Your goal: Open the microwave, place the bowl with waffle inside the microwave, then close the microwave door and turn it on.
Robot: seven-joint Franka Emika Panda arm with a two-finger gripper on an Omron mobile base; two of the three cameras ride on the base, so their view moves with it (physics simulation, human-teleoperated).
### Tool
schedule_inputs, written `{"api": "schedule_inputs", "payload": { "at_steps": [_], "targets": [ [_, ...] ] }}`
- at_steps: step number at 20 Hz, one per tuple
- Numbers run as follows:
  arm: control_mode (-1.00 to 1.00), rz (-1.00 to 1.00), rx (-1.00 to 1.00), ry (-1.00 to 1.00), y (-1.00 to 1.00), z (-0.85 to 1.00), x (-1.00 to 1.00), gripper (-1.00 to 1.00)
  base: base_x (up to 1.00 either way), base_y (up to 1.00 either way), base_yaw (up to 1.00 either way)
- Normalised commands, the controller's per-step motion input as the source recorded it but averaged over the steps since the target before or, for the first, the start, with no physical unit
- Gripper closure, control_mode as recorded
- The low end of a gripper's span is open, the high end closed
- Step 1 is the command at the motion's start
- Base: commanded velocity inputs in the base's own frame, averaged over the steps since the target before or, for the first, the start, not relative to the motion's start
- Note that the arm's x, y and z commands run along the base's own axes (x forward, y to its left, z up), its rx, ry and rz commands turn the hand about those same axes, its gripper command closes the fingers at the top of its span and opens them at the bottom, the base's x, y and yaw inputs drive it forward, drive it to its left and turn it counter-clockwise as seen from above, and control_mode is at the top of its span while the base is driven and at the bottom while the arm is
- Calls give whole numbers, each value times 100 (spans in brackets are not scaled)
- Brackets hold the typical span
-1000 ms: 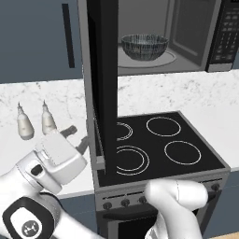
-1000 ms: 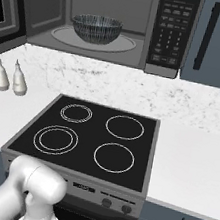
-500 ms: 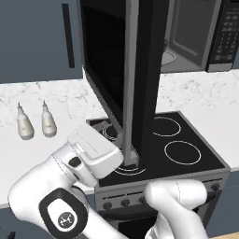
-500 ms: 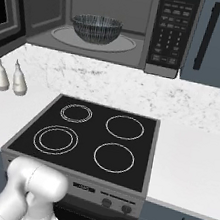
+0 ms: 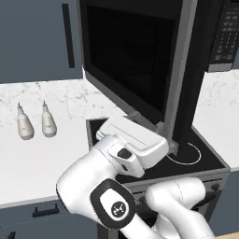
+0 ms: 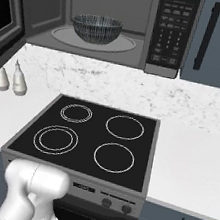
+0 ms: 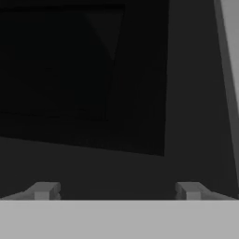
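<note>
Glass and steel-grey framing of the wide black microwave door (image 5: 135, 70) are seen swung out, its long edge upright. Behind it, the large black-and-steel microwave (image 6: 167, 35) stands open, and the round dark grey ribbed bowl (image 6: 96, 27) is set on its turntable plate (image 6: 128, 45). The gripper (image 7: 116, 191) is held wide apart against the door's dark face, gripping nothing.
</note>
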Motion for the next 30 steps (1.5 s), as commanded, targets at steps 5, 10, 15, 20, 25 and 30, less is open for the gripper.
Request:
{"api": "schedule_inputs", "payload": {
  "at_steps": [5, 10, 15, 20, 25, 30],
  "targets": [
    [-100, 17, 6, -4, -72, 21, 2, -100, 0, 0, 0],
    [-100, 22, 9, 0, -52, 17, 28, -100, 0, 0, 0],
    [-100, 18, 7, 0, -44, 18, 27, -100, 0, 0, 0],
    [-100, 21, 8, 5, -35, 3, 45, -100, 0, 0, 0],
    [-100, 20, 8, 11, -25, 0, 62, -100, 0, 0, 0],
    [-100, 19, 6, 13, -19, 0, 68, -100, 0, 0, 0]
  ]
}}
